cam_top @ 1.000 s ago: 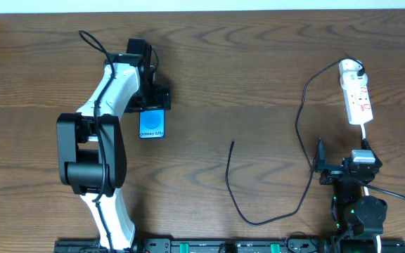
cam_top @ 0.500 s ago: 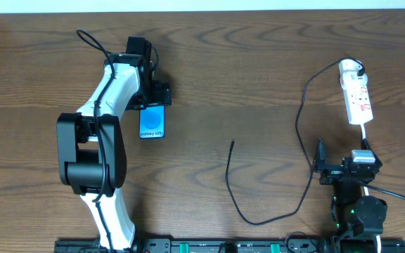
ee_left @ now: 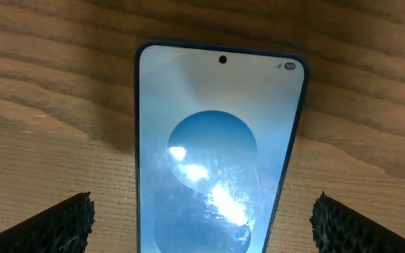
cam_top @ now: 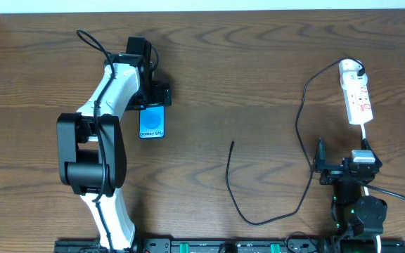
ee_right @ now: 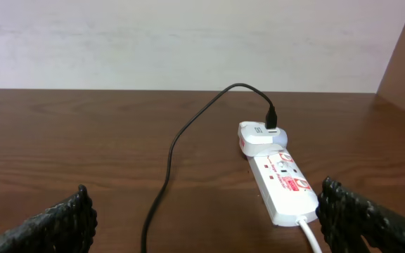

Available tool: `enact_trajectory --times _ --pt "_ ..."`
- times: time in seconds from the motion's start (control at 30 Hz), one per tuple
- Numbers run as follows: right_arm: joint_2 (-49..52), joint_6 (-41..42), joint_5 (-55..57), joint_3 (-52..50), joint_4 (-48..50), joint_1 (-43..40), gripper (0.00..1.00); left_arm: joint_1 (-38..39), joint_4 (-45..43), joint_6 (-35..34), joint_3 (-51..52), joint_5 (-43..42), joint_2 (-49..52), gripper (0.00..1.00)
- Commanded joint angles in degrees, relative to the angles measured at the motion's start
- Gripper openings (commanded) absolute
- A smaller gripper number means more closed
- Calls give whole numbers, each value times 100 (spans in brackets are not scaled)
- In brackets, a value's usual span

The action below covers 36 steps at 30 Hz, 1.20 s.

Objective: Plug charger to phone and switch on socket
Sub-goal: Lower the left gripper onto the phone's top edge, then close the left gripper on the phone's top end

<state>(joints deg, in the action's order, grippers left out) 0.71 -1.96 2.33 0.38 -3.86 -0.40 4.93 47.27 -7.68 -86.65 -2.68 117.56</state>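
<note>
Blue-screened, the phone [cam_top: 152,124] lies flat on the wooden table [cam_top: 259,70] below the left gripper [ee_left: 202,228], whose fingers stand spread either side, clear of it. The right gripper [ee_right: 202,225], likewise spread and empty, faces the power strip [ee_right: 283,186]. The charger cable [cam_top: 228,183] lies loose mid-table, its adapter [ee_right: 259,135] in the strip.

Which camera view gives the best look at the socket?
The right wrist view: the socket lies close ahead, its red markings and the white adapter at its far end plain to see. The overhead view shows it whole but small. The left wrist view does not show it.
</note>
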Motion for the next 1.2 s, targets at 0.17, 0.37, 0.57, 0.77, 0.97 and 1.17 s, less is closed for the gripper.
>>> enact_trajectory --times 0.17,0.37,0.57,0.77,0.97,1.17 --pt "-35 -46 11 -7 -22 39 99 -7 22 -57 105 13 105 98" --pt "-35 -46 11 -7 -22 39 99 -7 15 -57 105 13 118 99" --pt "-33 -46 11 -7 -22 39 99 -7 15 -57 144 13 153 99" --pt "-33 -46 11 -7 -22 39 99 -7 -4 -57 146 11 245 99" --pt "-33 -46 11 -7 -22 39 99 -7 -7 -55 149 13 247 99" --pt "-33 -46 11 -7 -22 39 99 -7 -7 -55 149 13 247 99"
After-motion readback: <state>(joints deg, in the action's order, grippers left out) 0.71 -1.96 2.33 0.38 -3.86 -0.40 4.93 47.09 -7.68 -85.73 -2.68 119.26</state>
